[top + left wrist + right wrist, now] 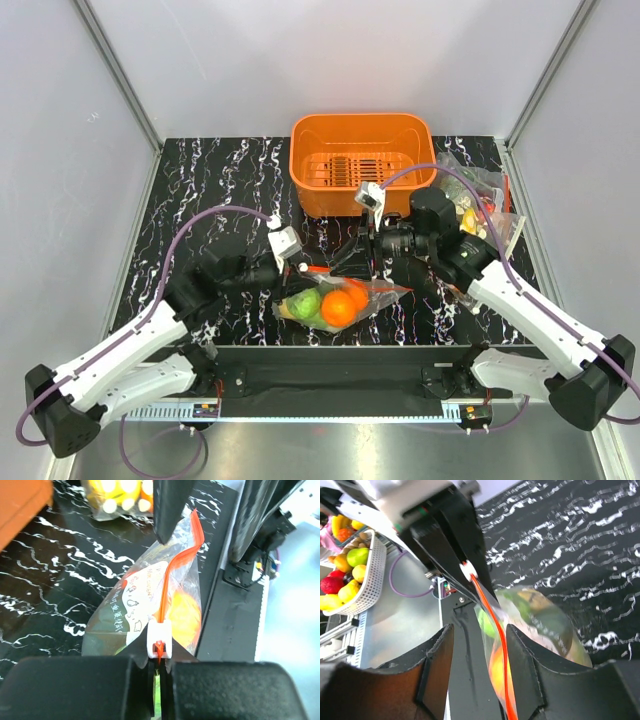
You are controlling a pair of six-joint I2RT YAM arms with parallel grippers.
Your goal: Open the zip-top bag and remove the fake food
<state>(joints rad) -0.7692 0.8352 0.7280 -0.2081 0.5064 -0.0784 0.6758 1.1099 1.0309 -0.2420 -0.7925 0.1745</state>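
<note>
The zip-top bag (340, 300) lies at the table's near middle, holding an orange fruit (338, 308) and a green piece (303, 303). My left gripper (303, 268) is shut on the white slider (160, 639) at the end of the red-orange zip strip (175, 565). In the right wrist view my right gripper (479, 630) is open, its jaws on either side of the raised zip strip (492, 612), which runs close to the right finger (525, 665). The orange fruit (497, 667) and the green piece (487, 622) show through the plastic. The cauliflower is not visible.
The orange basket (362, 160) stands at the back centre. Other clear bags (475, 200) lie at the back right, one with yellow pieces (117, 495). The black front rail (340, 375) runs just below the bag. A white basket of fruit (355, 575) sits off the table.
</note>
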